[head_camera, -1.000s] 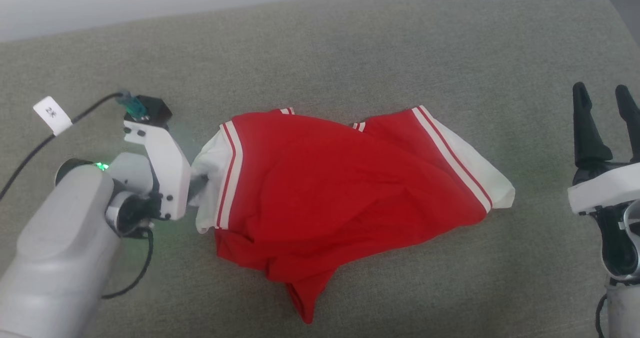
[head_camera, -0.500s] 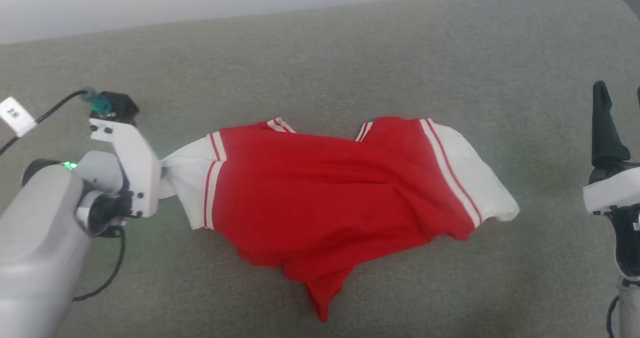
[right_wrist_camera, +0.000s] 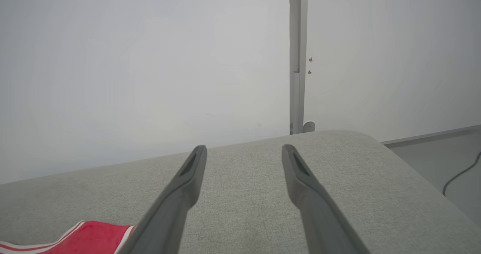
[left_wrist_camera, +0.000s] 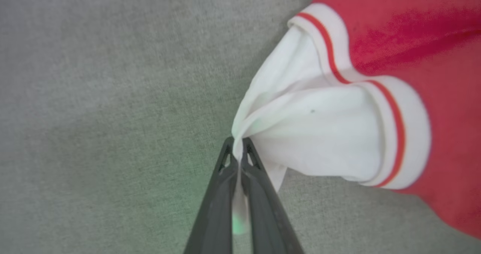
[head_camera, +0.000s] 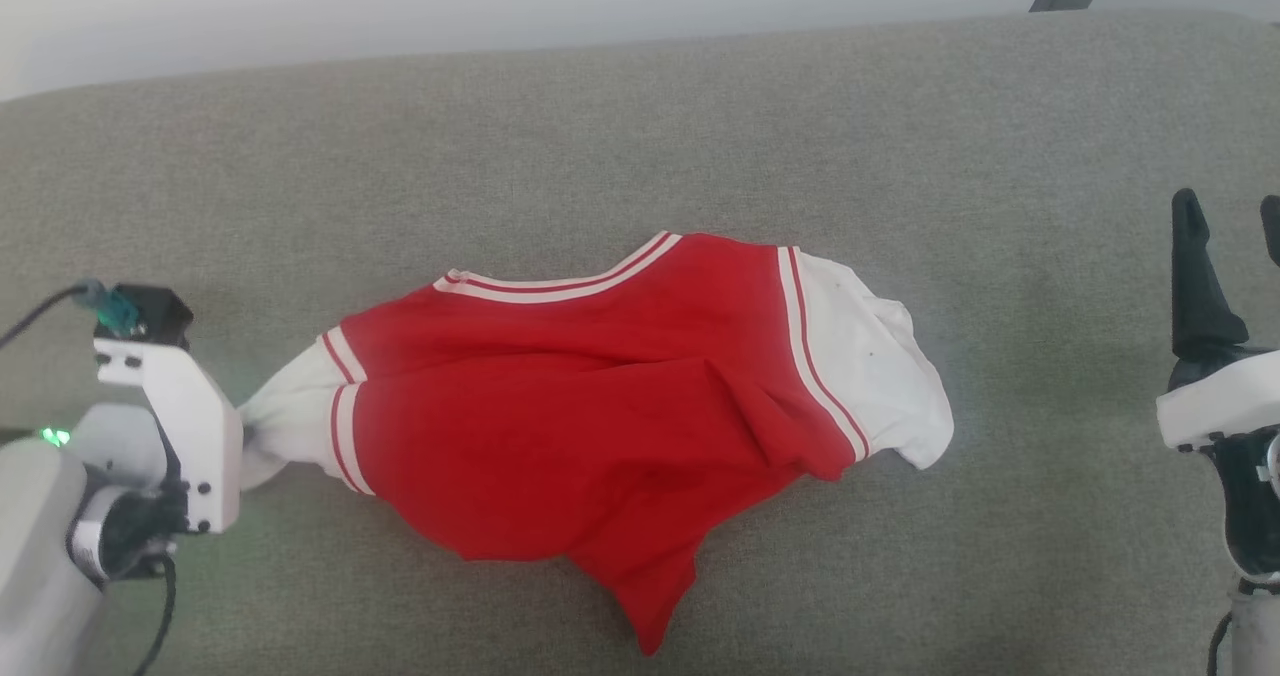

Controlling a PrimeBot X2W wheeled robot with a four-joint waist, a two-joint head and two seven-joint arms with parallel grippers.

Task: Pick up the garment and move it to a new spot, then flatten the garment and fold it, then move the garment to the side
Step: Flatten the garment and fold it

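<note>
The garment [head_camera: 590,416], a red T-shirt with white sleeves and white-striped trim, lies crumpled and stretched sideways on the grey padded surface [head_camera: 640,136]. My left gripper [left_wrist_camera: 236,143] is shut on the bunched white cloth of its left sleeve [left_wrist_camera: 308,133]; in the head view that gripper [head_camera: 243,438] sits at the sleeve's tip, fingers hidden behind the white wrist. My right gripper [head_camera: 1232,218] stands open at the far right, well clear of the shirt's other white sleeve [head_camera: 870,356]. Its two fingers [right_wrist_camera: 188,171] point over the surface, with a corner of the garment [right_wrist_camera: 82,239] at lower left.
A pale wall [right_wrist_camera: 150,58] rises beyond the surface's far edge, with a grey post [right_wrist_camera: 297,58] against it. The surface's rounded corner [right_wrist_camera: 368,141] drops to a floor with a dark cable [right_wrist_camera: 462,173]. A black cable [head_camera: 40,306] trails from my left wrist.
My left gripper has closed on the white sleeve and drawn it leftward, stretching the shirt out. The head camera has shifted too. The right gripper has stayed open.
</note>
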